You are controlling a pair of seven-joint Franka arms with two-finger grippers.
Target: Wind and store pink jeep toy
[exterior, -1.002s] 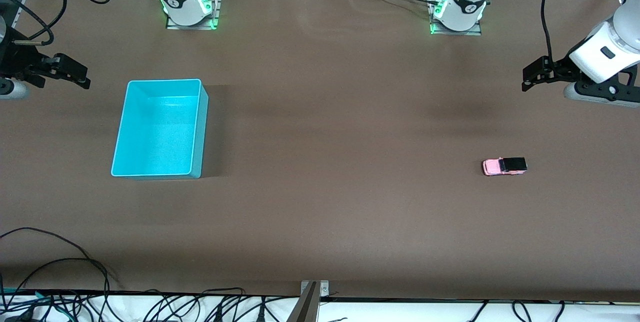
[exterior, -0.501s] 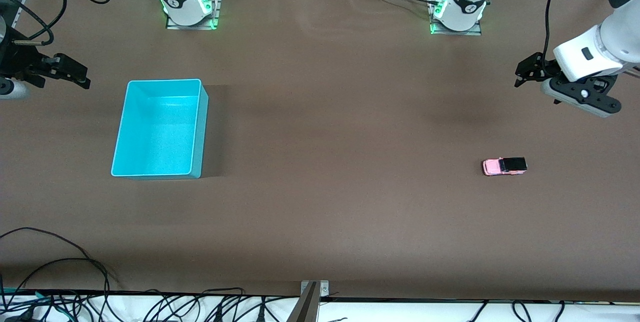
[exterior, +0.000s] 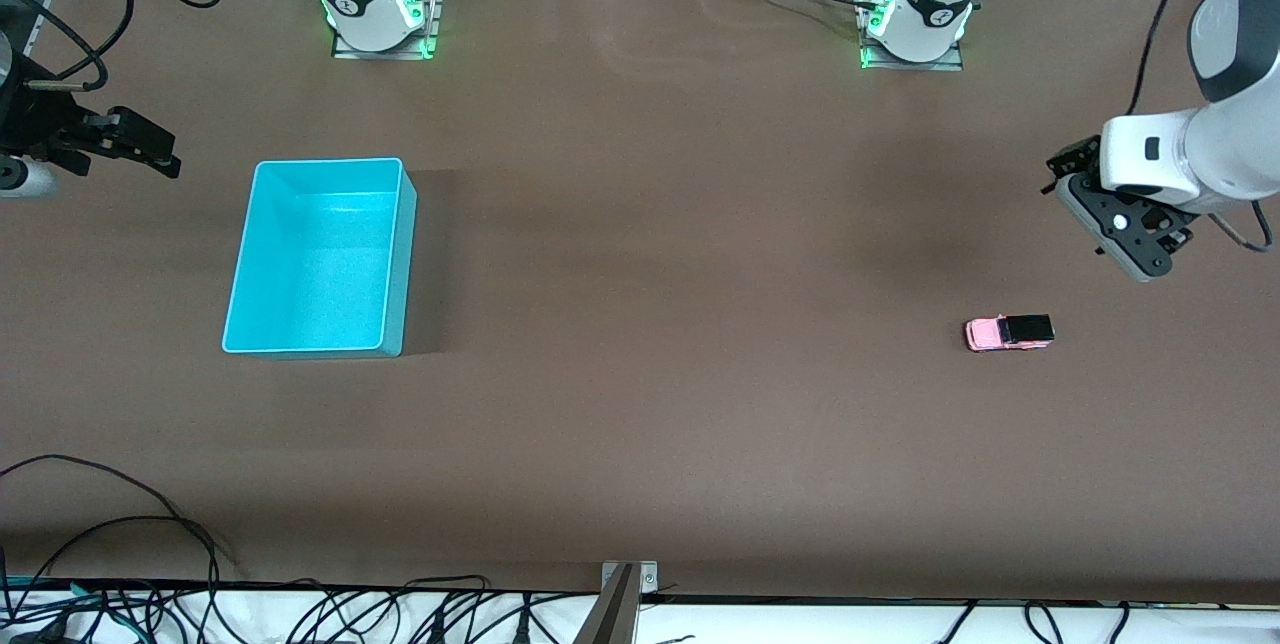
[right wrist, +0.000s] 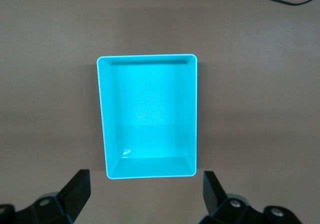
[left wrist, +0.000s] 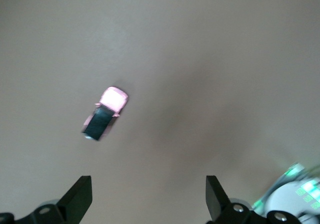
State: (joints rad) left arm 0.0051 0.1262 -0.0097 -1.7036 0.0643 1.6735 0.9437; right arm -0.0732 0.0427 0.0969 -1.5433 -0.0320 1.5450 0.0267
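Note:
The pink jeep toy [exterior: 1008, 332], light pink with a black roof, stands on the brown table toward the left arm's end. It also shows in the left wrist view [left wrist: 105, 114], ahead of the fingers and apart from them. My left gripper [exterior: 1072, 167] is open and empty in the air over bare table near the jeep; its fingers are spread wide in the left wrist view [left wrist: 148, 204]. My right gripper [exterior: 160, 159] is open and empty, waiting beside the cyan bin [exterior: 405, 254]. It shows in the right wrist view [right wrist: 145, 194], with the empty bin [right wrist: 102, 114] ahead of it.
The two arm bases [exterior: 375, 9] [exterior: 915, 19] stand at the table's edge farthest from the front camera. Cables [exterior: 120, 524] lie along the edge nearest to the front camera. A metal bracket [exterior: 628, 579] sits at the middle of that edge.
My left arm has turned its hand downward and brought it lower over the table, closer to the jeep. The jeep, the bin and my right arm have not moved.

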